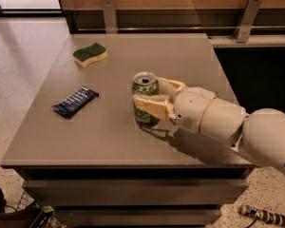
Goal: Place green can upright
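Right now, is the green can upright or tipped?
Upright: the green can has its pull-tab top facing up, with the gripper shut around its sides.

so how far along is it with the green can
Done: the green can is upright, pull-tab end up, near the middle of the table, with its base at or just above the surface. In hand: the pincer is closed around the can's sides. Left: let go and back the arm off, probably slowly, so the can is not tipped.
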`<state>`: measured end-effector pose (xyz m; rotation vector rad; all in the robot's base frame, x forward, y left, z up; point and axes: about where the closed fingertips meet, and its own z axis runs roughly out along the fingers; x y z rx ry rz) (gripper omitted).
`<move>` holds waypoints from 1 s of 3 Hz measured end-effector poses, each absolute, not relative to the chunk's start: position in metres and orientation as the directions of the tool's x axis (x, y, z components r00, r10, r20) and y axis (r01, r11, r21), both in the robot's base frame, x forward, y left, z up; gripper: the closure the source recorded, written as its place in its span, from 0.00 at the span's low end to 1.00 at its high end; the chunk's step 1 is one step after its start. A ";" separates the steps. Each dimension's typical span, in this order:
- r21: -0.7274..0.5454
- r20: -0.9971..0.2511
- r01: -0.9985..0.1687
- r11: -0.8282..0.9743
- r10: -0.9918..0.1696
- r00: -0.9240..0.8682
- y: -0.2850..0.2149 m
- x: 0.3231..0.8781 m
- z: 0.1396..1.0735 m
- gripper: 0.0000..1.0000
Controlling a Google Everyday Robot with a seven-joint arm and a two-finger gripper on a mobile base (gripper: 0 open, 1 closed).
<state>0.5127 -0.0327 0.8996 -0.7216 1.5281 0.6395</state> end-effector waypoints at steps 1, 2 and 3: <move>-0.006 -0.996 -0.764 0.645 -0.070 -0.051 -0.031 0.507 0.888 1.00; -0.006 -0.996 -0.766 0.642 -0.070 -0.052 -0.029 0.507 0.887 0.87; -0.007 -0.996 -0.768 0.640 -0.071 -0.051 -0.027 0.506 0.888 0.64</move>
